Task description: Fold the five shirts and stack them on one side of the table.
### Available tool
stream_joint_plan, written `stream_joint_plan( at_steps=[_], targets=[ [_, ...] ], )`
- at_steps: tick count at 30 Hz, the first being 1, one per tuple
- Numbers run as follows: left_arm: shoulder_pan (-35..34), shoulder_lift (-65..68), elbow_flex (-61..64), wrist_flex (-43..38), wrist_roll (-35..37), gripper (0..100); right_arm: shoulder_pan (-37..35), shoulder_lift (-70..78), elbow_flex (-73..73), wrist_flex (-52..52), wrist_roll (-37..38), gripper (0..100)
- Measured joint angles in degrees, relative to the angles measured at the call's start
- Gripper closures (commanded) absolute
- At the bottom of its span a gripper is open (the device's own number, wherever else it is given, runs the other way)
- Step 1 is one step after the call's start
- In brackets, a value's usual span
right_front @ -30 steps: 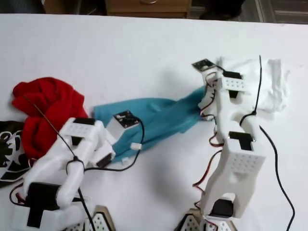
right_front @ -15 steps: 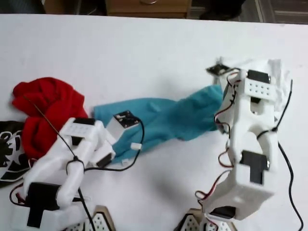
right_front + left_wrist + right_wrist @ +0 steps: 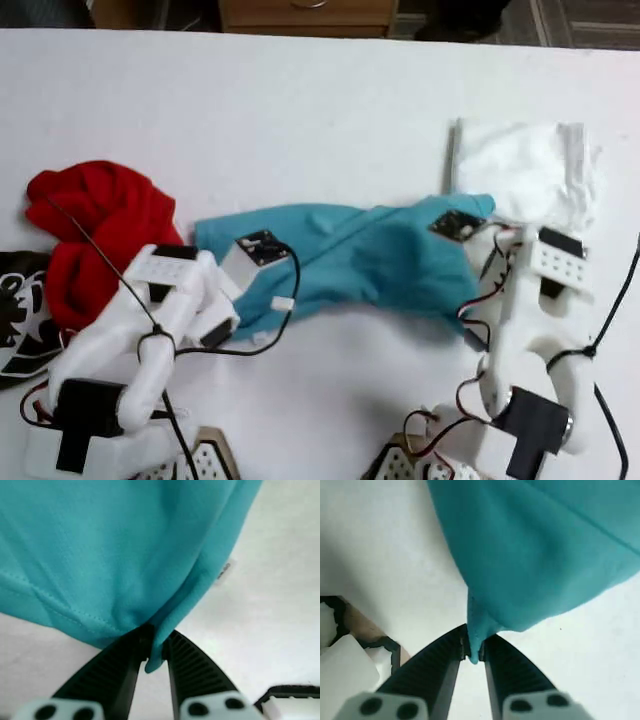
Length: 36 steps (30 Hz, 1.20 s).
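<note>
1. The teal shirt (image 3: 350, 260) is a thin, smooth knit with stitched hems. It is stretched into a long, wrinkled band across the middle of the white table (image 3: 300, 110), between the two arms.
2. The left gripper (image 3: 155, 652) has ribbed black fingers that pinch a bunched fold of the hem, near a small white tag (image 3: 224, 571).
3. The right gripper (image 3: 474, 650) is clamped on a gathered corner at the other end.
4. A crumpled red shirt (image 3: 100, 225) and a black printed shirt (image 3: 20, 320) lie at the left. A rumpled white shirt (image 3: 525, 175) lies just beside the teal shirt's right end.
</note>
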Motion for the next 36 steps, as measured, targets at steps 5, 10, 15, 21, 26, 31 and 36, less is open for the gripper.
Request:
stream_joint_plan(
  at_steps=[5, 10, 15, 21, 26, 31, 36],
  targets=[
    [0.00, 0.00, 0.00, 0.00, 0.00, 98, 5.71, -0.62, 0.88, -2.64, 1.14, 98.1],
    [0.00, 0.00, 0.00, 0.00, 0.00, 98, 13.27, -0.62, -0.97, -4.22, 1.14, 98.1],
    [0.00, 0.00, -0.26, 0.00, 0.00, 98, 16.53, -0.53, -5.63, -4.40, 1.14, 98.1],
    [-1.85, 0.88, -9.67, 8.00, 0.18, 98, 16.35, -0.53, -10.29, -4.31, -2.11, 98.1],
    [-2.55, 0.88, -12.66, 12.57, 0.18, 98, 15.74, -0.53, -8.88, -2.20, -4.13, 98.1],
    [-2.46, 0.97, -12.92, 12.92, 0.26, 98, 15.74, -0.53, -5.71, 1.32, -4.48, 95.6],
    [2.46, 0.97, -12.92, 13.19, 1.14, 98, 15.74, -0.62, -5.71, 5.19, -4.04, 83.1]
  ],
)
